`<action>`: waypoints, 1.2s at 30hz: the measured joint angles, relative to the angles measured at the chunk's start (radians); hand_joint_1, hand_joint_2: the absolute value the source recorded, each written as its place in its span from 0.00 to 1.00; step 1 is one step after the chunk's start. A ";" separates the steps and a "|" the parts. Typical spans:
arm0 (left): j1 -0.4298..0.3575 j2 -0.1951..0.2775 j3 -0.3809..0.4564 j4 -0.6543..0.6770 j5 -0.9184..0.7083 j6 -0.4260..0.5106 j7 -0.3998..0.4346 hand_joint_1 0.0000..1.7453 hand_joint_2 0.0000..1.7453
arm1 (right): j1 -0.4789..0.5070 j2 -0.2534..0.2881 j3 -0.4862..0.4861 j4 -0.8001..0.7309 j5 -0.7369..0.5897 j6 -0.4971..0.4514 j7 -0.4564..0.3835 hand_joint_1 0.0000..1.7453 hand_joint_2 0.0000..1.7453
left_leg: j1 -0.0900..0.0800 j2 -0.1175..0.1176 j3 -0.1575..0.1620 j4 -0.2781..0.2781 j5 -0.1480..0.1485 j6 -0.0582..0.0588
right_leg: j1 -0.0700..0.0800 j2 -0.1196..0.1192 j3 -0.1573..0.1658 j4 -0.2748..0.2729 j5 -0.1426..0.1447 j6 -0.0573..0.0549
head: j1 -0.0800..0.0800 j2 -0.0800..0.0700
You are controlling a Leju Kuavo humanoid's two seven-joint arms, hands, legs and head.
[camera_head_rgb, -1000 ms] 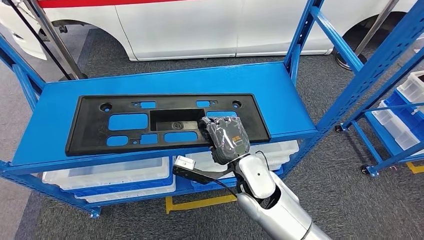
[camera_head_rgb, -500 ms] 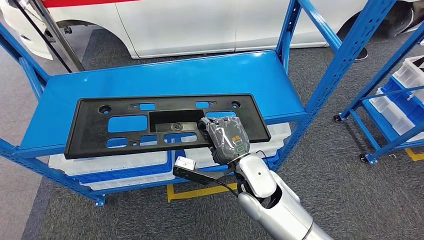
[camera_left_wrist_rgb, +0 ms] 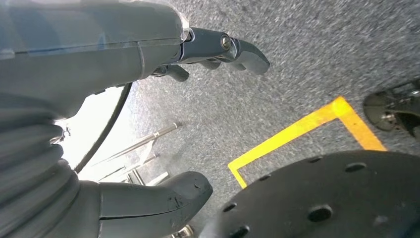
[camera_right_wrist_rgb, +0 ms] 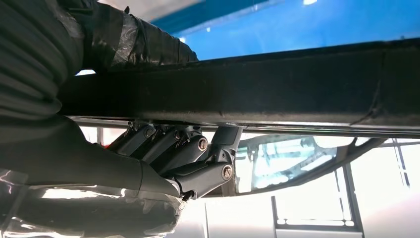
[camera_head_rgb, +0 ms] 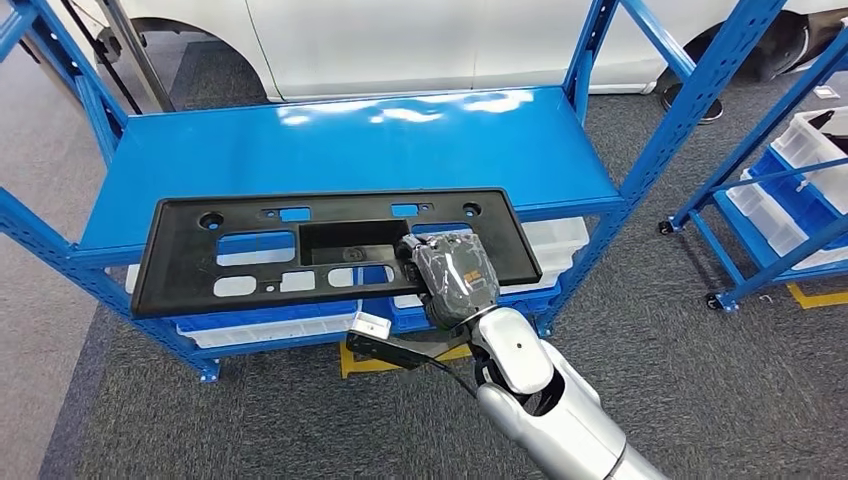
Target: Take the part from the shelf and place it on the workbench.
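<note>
Your right hand (camera_head_rgb: 455, 280) is clamped on the black part (camera_head_rgb: 330, 250), gripping its near long edge toward the right end, thumb on top and the darker fingers (camera_right_wrist_rgb: 168, 148) curled under the rim, as the right wrist view shows. From that grip the part runs out a long way to the left of the hand and only a short way to its right, so the weight hangs off to one side. The panel now sits forward of the blue shelf (camera_head_rgb: 350, 140), with its far edge over the shelf's front lip and its near half over the white bins (camera_head_rgb: 250, 330) and the grey carpet (camera_head_rgb: 200, 420) below. It looks level, and I cannot tell whether it touches the shelf edge.

Your left hand (camera_left_wrist_rgb: 148, 124) hangs down by the floor with its fingers apart and nothing in them, near a yellow floor line (camera_left_wrist_rgb: 297, 134).

The step in hand, I judge, is carrying the part clear of the shelf toward the workbench. Keep the wrist firm, since the long left end may sag or swing. Draw the part straight toward you until the far edge is past the lip before you turn. Watch the blue upright (camera_head_rgb: 660, 150) beyond and to the right of the hand, and the left end against the rack's front post (camera_head_rgb: 60, 250). Turn slowly, keep the panel flat, and avoid quick steps.
</note>
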 joint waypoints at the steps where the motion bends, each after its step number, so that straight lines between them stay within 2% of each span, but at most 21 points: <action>1: 0.000 0.000 0.000 0.000 0.002 -0.001 -0.001 0.00 1.00 | 0.000 0.000 0.000 0.000 -0.001 0.001 0.000 1.00 1.00 | -0.004 -0.001 -0.014 0.002 0.010 0.000 | 0.004 0.000 0.036 -0.028 0.030 -0.009 | 0.000 0.000; 2: 0.000 -0.002 0.000 0.000 0.004 -0.003 -0.004 0.00 1.00 | -0.001 0.000 0.000 -0.001 -0.002 0.002 0.000 1.00 1.00 | -0.007 -0.001 -0.026 0.003 0.018 0.000 | 0.011 0.001 0.088 -0.084 0.047 -0.023 | 0.000 0.000; 4: 0.001 -0.005 0.000 -0.001 0.009 -0.009 -0.012 0.00 1.00 | -0.005 0.000 0.000 -0.004 -0.004 0.004 0.000 1.00 1.00 | -0.013 -0.002 -0.038 0.005 0.032 -0.005 | 0.024 -0.002 0.201 -0.235 0.026 -0.048 | -0.001 0.000; 6: 0.002 -0.006 0.000 -0.002 0.012 -0.013 -0.019 0.00 1.00 | -0.009 0.000 0.000 -0.006 -0.008 0.008 -0.001 1.00 1.00 | -0.013 -0.001 -0.043 0.001 0.048 -0.014 | 0.032 -0.003 0.253 -0.324 -0.001 -0.058 | 0.000 0.000; 8: 0.002 -0.006 0.000 -0.002 0.012 -0.013 -0.021 0.00 1.00 | -0.011 0.000 0.000 -0.006 -0.012 0.016 -0.002 1.00 1.00 | -0.012 -0.002 -0.050 -0.001 0.051 -0.024 | 0.027 -0.005 0.251 -0.343 0.014 -0.062 | 0.000 0.000; 9: 0.002 -0.005 0.000 -0.002 0.012 -0.012 -0.021 0.00 1.00 | -0.012 0.000 0.000 -0.006 -0.014 0.020 -0.002 1.00 1.00 | -0.011 -0.004 -0.058 0.015 0.033 -0.029 | 0.023 -0.007 0.246 -0.349 0.025 -0.066 | 0.000 0.000; 12: 0.005 -0.004 0.000 -0.002 0.014 -0.010 -0.020 0.00 1.00 | -0.013 0.002 0.000 -0.004 -0.018 0.033 -0.002 1.00 1.00 | -0.003 -0.007 -0.110 0.168 -0.082 -0.047 | 0.017 -0.011 0.225 -0.352 0.048 -0.073 | -0.001 0.000; 13: 0.006 -0.004 0.001 -0.002 0.015 -0.010 -0.020 0.00 1.00 | -0.013 0.002 0.000 -0.003 -0.018 0.036 -0.002 1.00 1.00 | 0.001 -0.007 -0.126 0.226 -0.105 -0.053 | 0.017 -0.012 0.216 -0.348 0.052 -0.072 | -0.001 0.000; 15: 0.007 -0.003 0.001 -0.002 0.018 -0.010 -0.020 0.00 1.00 | -0.013 0.002 0.000 -0.001 -0.018 0.038 -0.002 1.00 1.00 | 0.008 -0.007 -0.119 0.255 -0.093 -0.063 | 0.013 -0.013 0.198 -0.336 0.056 -0.068 | -0.001 0.000; 18: 0.008 -0.001 0.001 -0.002 0.022 -0.010 -0.020 0.00 1.00 | -0.014 0.002 0.000 0.000 -0.018 0.038 -0.002 1.00 1.00 | 0.015 -0.008 -0.009 0.086 -0.029 -0.070 | 0.007 -0.013 0.174 -0.308 0.052 -0.057 | -0.001 0.000; 20: 0.009 0.000 0.001 -0.002 0.023 -0.010 -0.021 0.00 1.00 | -0.014 0.003 0.000 0.000 -0.019 0.038 -0.002 1.00 1.00 | 0.012 -0.010 0.026 0.020 -0.025 -0.063 | 0.009 -0.012 0.160 -0.295 0.051 -0.045 | -0.001 0.000; 22: 0.009 0.000 0.002 -0.002 0.024 -0.011 -0.021 0.00 1.00 | -0.014 0.003 0.000 0.000 -0.019 0.038 -0.002 1.00 1.00 | 0.011 -0.012 0.025 0.011 -0.026 -0.051 | 0.011 -0.012 0.154 -0.290 0.055 -0.035 | 0.000 0.000; 24: 0.008 0.000 0.002 -0.002 0.024 -0.011 -0.021 0.00 1.00 | -0.016 0.003 0.000 0.000 -0.019 0.038 -0.002 1.00 1.00 | 0.016 -0.010 0.026 0.002 -0.021 -0.036 | 0.011 -0.009 0.145 -0.270 0.038 -0.026 | 0.000 0.000; 25: 0.008 -0.001 0.002 -0.002 0.024 -0.012 -0.021 0.00 1.00 | -0.017 0.003 0.000 0.000 -0.019 0.038 -0.002 1.00 1.00 | 0.018 -0.009 0.026 -0.002 -0.017 -0.028 | 0.010 -0.007 0.130 -0.236 0.014 -0.021 | 0.000 0.000; 27: 0.007 -0.001 0.002 -0.002 0.024 -0.012 -0.021 0.00 1.00 | -0.017 0.002 0.000 0.002 -0.019 0.039 -0.003 1.00 1.00 | 0.018 -0.007 0.020 -0.002 -0.013 -0.017 | 0.006 -0.004 0.073 -0.114 -0.050 -0.015 | 0.000 0.000; 29: 0.008 -0.001 0.002 -0.002 0.024 -0.012 -0.022 0.00 1.00 | -0.014 0.002 0.000 0.004 -0.019 0.039 -0.002 1.00 1.00 | 0.016 -0.007 0.013 0.001 -0.011 -0.014 | 0.004 -0.004 0.029 -0.018 -0.077 -0.012 | 0.000 0.000; 30: 0.008 -0.001 0.002 -0.002 0.024 -0.012 -0.022 0.00 1.00 | -0.014 0.001 0.000 0.005 -0.019 0.039 -0.002 1.00 1.00 | 0.016 -0.007 0.011 0.003 -0.010 -0.014 | 0.003 -0.004 0.030 -0.020 -0.063 -0.012 | 0.000 0.000; 31: 0.008 -0.001 0.002 -0.002 0.024 -0.012 -0.022 0.00 1.00 | -0.014 0.001 0.000 0.005 -0.019 0.039 -0.002 1.00 1.00 | 0.016 -0.008 0.011 0.005 -0.010 -0.014 | 0.003 -0.004 0.051 -0.060 -0.032 -0.014 | 0.000 0.000; 33: 0.008 -0.002 0.002 -0.002 0.024 -0.012 -0.022 0.00 1.00 | -0.016 0.001 0.000 0.005 -0.019 0.039 -0.003 1.00 1.00 | 0.015 -0.009 0.010 0.007 -0.009 -0.016 | 0.006 -0.003 0.119 -0.192 0.033 -0.024 | 0.000 0.000; 35: 0.007 -0.003 0.002 -0.002 0.025 -0.013 -0.022 0.00 1.00 | -0.019 0.001 0.000 0.004 -0.021 0.041 -0.003 1.00 1.00 | 0.013 -0.011 0.004 0.009 -0.005 -0.025 | 0.012 -0.001 0.155 -0.277 0.057 -0.032 | 0.000 0.000; 36: 0.007 -0.003 0.002 -0.002 0.026 -0.013 -0.023 0.00 1.00 | -0.019 0.001 0.000 0.004 -0.023 0.042 -0.003 1.00 1.00 | 0.013 -0.012 -0.001 0.009 -0.001 -0.031 | 0.015 -0.001 0.155 -0.285 0.055 -0.034 | 0.000 0.000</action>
